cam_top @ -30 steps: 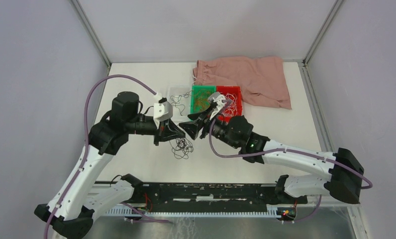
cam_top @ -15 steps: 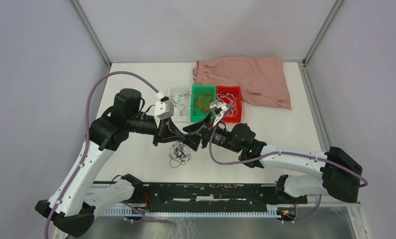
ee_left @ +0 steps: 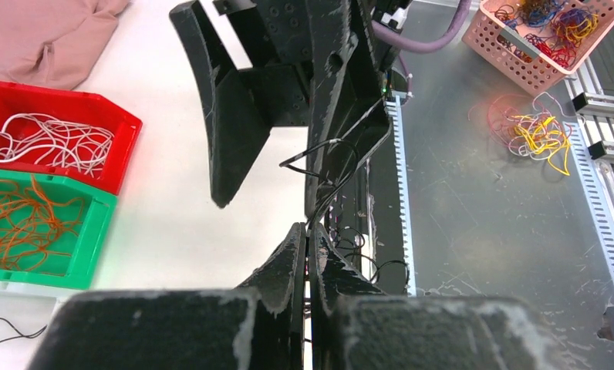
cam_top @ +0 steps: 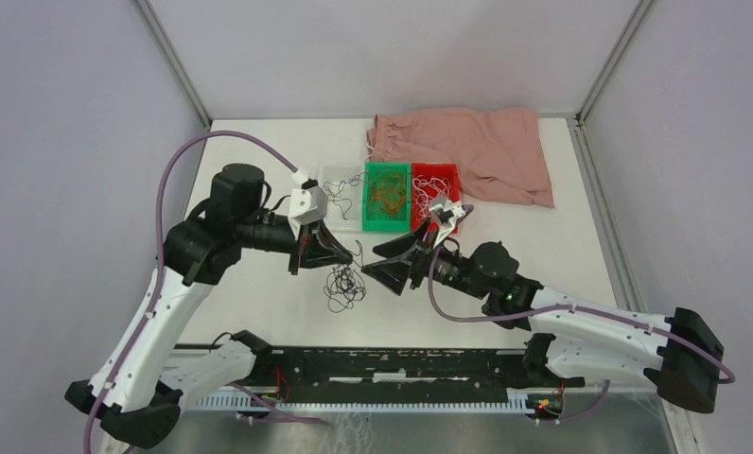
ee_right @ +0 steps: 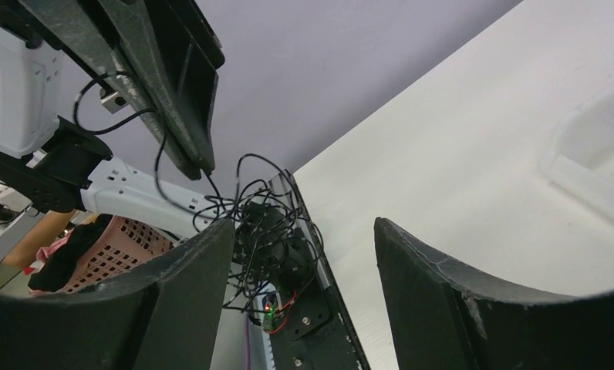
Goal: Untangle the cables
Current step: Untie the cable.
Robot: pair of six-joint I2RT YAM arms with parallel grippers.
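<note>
The bunch of black cables (cam_top: 342,284) hangs well above the white table (cam_top: 562,246), near the front. The left gripper (cam_top: 346,255) is shut tight on a strand at the top of the bunch and holds it up. The right gripper (cam_top: 377,263) was right next to the left one a moment ago. Now it has backed away to the right and its jaws stand wide open, with nothing between them as far as I can see. The bunch looks just as knotted as before, so I think no strand has come out yet and the right gripper needs another try. Farther back sit three trays in a row: a clear tray (cam_top: 342,167) with a few black wires, a green tray (cam_top: 388,227) with orange cables (cam_top: 387,194), and a red tray (cam_top: 453,170) with white cables (cam_top: 437,189). Behind them lies a pink cloth (cam_top: 477,151).
</note>
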